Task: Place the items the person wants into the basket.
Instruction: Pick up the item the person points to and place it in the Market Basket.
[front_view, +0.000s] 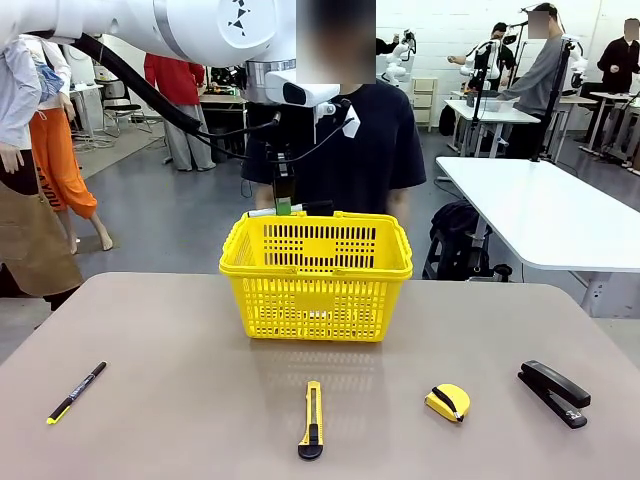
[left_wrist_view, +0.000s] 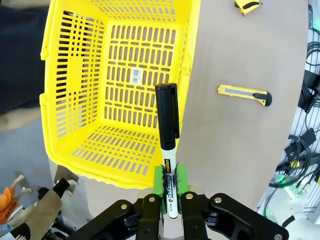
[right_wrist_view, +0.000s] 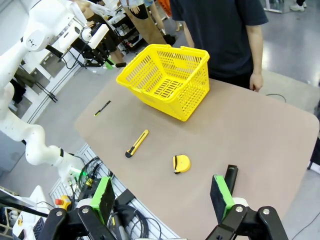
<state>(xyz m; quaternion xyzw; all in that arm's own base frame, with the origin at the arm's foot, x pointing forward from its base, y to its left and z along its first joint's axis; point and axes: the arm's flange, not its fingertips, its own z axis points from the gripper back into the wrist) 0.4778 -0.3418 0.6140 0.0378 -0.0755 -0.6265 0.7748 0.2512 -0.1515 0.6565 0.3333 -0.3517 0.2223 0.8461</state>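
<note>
Step in hand: marker drop into basket.
L gripper (left_wrist_view: 169, 187) clenched on white marker (left_wrist_view: 167, 120) above basket (front_view: 316, 262), tabletop far edge; I judge next: release. Knife (front_view: 312, 420), tape measure (front_view: 447, 402) lie by near edge. R gripper (right_wrist_view: 162, 196) spread, empty.

Low in the centre of the left wrist view, black print runs along the white marker (left_wrist_view: 168, 150), too small to read. The barcode sticker (left_wrist_view: 136, 76) on the floor of the basket (left_wrist_view: 75, 107) has illegible digits.
</note>
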